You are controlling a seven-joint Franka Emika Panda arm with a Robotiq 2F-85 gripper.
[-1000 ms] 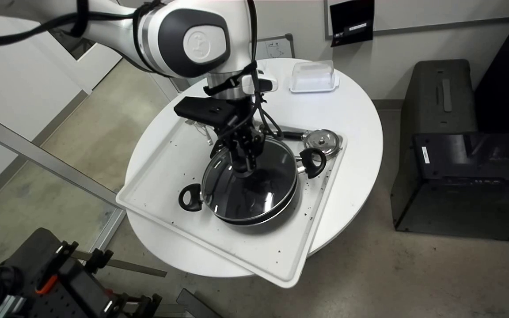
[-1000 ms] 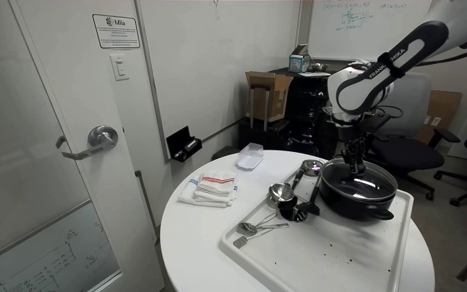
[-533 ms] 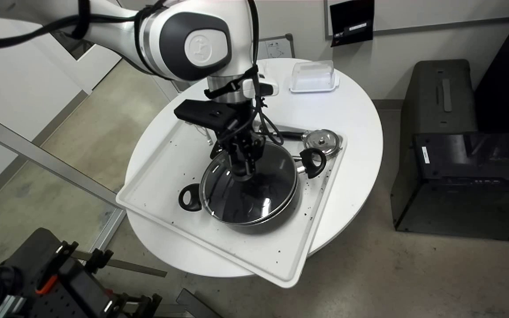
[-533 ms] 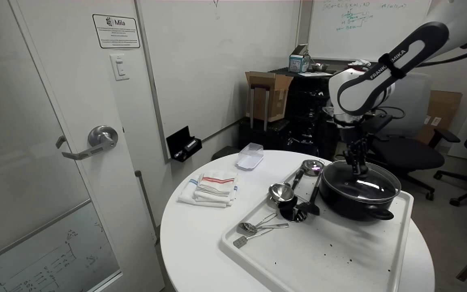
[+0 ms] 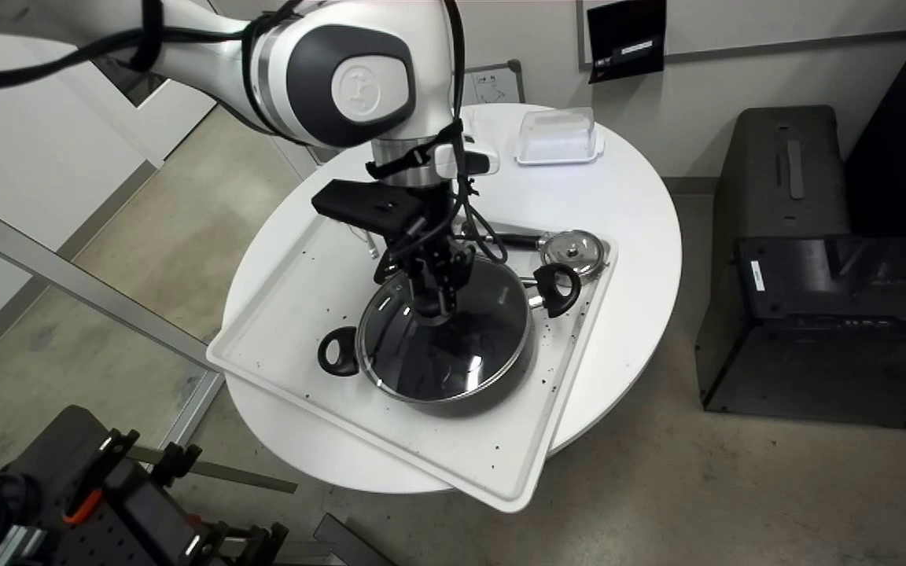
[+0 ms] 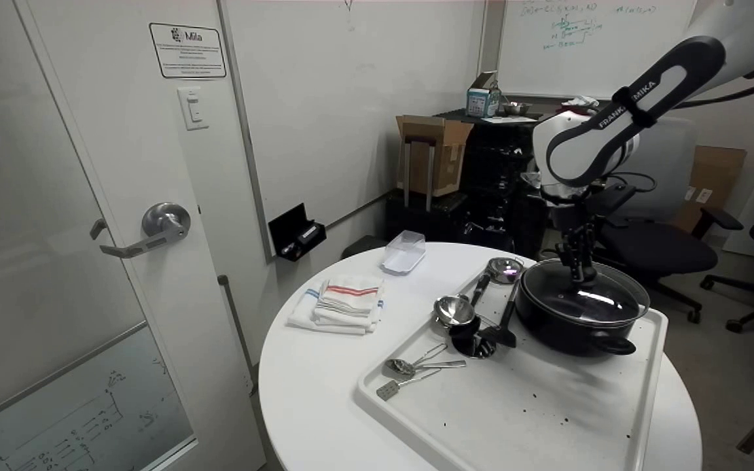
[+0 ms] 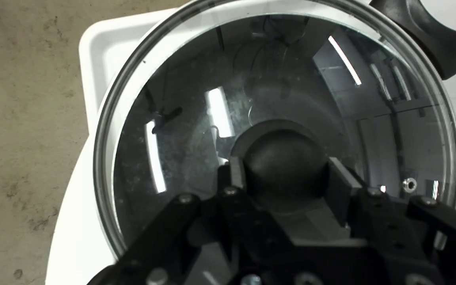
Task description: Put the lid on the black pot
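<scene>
The glass lid (image 5: 437, 358) with its metal rim lies over the black pot (image 5: 559, 291), almost in line with its opening. In an exterior view the lid (image 6: 603, 302) reaches slightly past the right side of the black pot (image 6: 547, 330); whether its rim is fully seated I cannot tell. My gripper (image 7: 285, 178) is shut on the lid's dark centre knob, a finger pad on each side. The gripper also shows above the lid's middle in both exterior views (image 5: 433, 306) (image 6: 580, 271). The lid hides most of the pot's rim.
The pot stands on a white tray (image 6: 514, 418) on a round white table (image 5: 642, 212). Silver utensils (image 6: 455, 311) and a black spatula (image 6: 500, 335) lie beside the pot. Folded towels (image 6: 347, 301) and a clear plastic box (image 6: 404, 252) are on the table.
The gripper and lid have moved slightly across, to the right in an exterior view. The lid's rim now reaches further past the pot's right side in that view. The pot has not moved.
</scene>
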